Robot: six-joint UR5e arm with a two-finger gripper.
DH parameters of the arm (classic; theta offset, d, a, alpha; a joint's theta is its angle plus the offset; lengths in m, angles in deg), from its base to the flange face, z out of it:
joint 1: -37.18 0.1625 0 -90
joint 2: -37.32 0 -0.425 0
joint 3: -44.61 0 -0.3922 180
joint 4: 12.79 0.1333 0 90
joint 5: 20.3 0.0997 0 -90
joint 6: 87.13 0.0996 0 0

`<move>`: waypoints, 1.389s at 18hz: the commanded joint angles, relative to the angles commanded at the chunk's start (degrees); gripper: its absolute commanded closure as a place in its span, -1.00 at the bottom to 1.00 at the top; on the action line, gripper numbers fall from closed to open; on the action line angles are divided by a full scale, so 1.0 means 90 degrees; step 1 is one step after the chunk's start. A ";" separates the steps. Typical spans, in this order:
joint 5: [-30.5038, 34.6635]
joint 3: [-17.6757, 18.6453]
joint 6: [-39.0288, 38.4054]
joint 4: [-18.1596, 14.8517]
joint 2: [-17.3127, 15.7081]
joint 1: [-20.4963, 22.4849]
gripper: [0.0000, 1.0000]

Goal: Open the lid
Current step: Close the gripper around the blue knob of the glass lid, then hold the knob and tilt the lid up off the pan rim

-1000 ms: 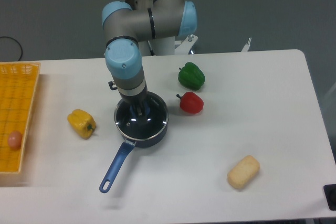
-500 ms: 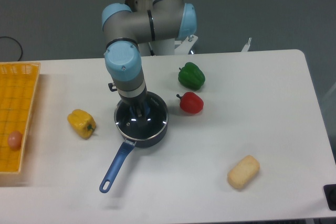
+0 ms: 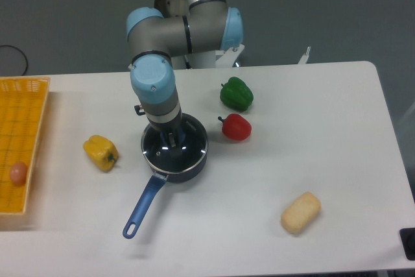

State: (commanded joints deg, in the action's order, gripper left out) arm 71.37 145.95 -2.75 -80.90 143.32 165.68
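Hovering over the round clear glass lid [image 3: 175,150] seated on the dark blue long-handled saucepan [image 3: 170,165], the gripper [image 3: 174,138] reaches its blue knob; jaw state unclear. A weak grip could drop it toward the red pepper [image 3: 236,126] at three o'clock.

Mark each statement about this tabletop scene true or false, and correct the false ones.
1. The lid sits on the saucepan. True.
2. The gripper is over the yellow pepper. False: it is down at the centre of the lid, where the knob is.
3. The red pepper lies between the green pepper and the bread roll. True.
4. The saucepan's handle points toward the robot's base. False: it points toward the table's near edge.
5. The yellow basket is at the table's right end. False: it is at the left end of the picture.
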 joint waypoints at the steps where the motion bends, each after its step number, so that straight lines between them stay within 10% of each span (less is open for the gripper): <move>1: 0.0000 0.0000 0.0000 -0.0010 0.0000 0.0000 -0.56; 25: 0.0000 -0.0078 -0.0029 -0.0010 -0.0020 0.0049 -0.32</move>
State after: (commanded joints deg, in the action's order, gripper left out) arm 71.37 145.25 -3.02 -80.99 143.14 166.11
